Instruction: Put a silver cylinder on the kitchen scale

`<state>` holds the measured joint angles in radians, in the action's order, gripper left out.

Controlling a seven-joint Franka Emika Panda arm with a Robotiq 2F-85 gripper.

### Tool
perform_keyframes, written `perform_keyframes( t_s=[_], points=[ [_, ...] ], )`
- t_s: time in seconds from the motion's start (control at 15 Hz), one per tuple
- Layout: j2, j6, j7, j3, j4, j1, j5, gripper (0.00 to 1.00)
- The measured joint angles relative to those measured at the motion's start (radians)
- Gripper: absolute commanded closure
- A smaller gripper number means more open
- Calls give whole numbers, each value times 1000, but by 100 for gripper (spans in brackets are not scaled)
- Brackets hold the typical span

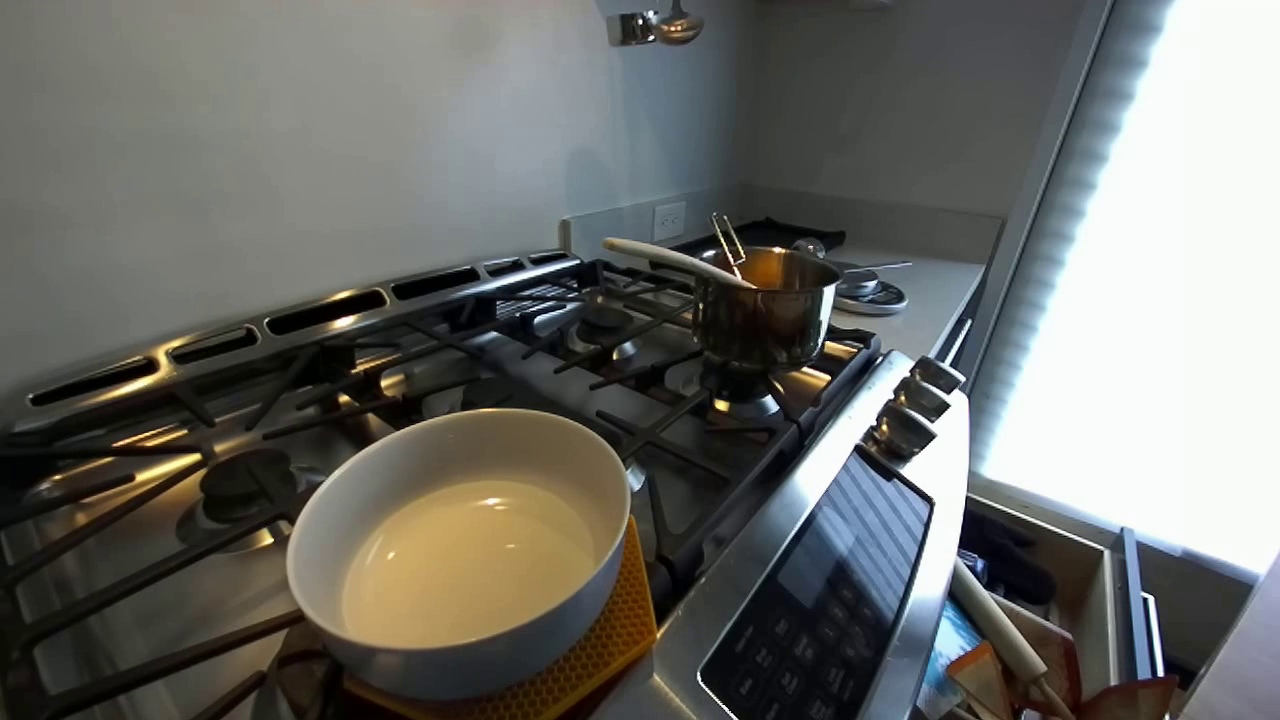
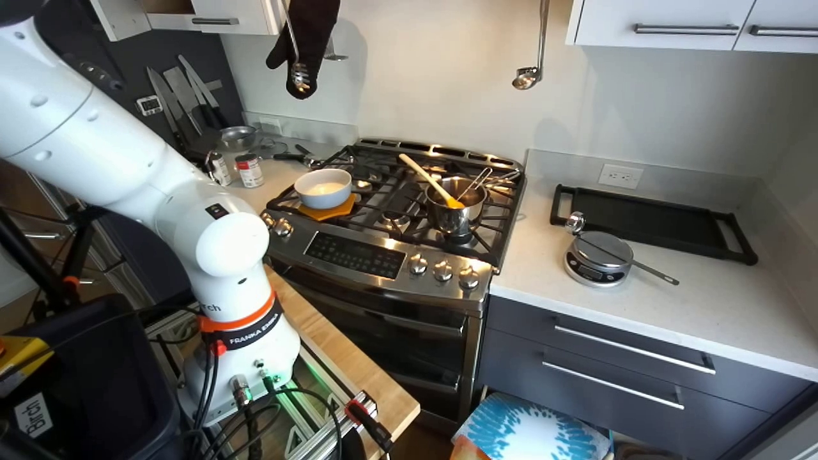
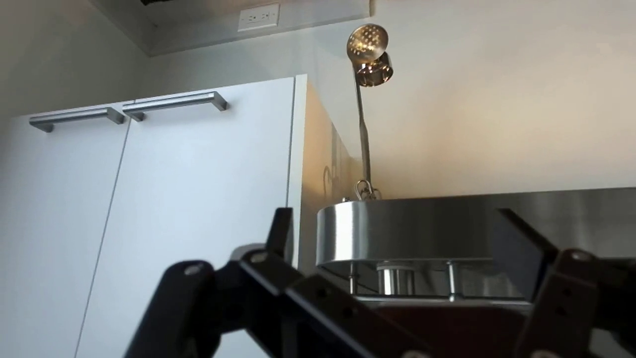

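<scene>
The kitchen scale (image 2: 593, 276) is round with a small dark display and stands on the right counter; it also shows in an exterior view (image 1: 875, 303). A short round silver cylinder (image 2: 604, 248) sits on top of it, also in an exterior view (image 1: 857, 283). A ladle (image 2: 655, 273) lies across that silver top, its shiny bowl beyond the scale's edge. My gripper (image 3: 402, 241) is open with nothing between its fingers, in the wrist view, which stands upside down. It is out of both exterior views, facing the hood area, away from the scale.
The wrist view shows a steel band (image 3: 422, 228), another silver cylinder (image 3: 396, 281) behind a rail, and white cabinets (image 3: 198, 189). The stove holds a steel pot (image 2: 454, 217) with utensils and a white bowl (image 2: 323, 191). A black tray (image 2: 652, 220) lies behind the scale.
</scene>
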<state>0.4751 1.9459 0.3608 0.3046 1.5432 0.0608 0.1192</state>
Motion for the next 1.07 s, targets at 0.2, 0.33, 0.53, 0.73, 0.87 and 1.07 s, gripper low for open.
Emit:
perform_keyframes(
  t_s=[0.2, 0.33, 0.53, 0.73, 0.87, 1.07],
  points=[
    [-126, -75, -27, 0, -168, -4, 15, 0],
    [-176, -111, -27, 0, -249, -4, 31, 0],
    [-193, -123, -27, 2, -279, -4, 35, 0],
    [-216, -87, -25, 2, -289, -4, 77, 0],
    [-260, -70, -17, 2, -328, -9, 130, 0],
    [-348, -65, -14, 2, -428, -29, 188, 0]
  ],
)
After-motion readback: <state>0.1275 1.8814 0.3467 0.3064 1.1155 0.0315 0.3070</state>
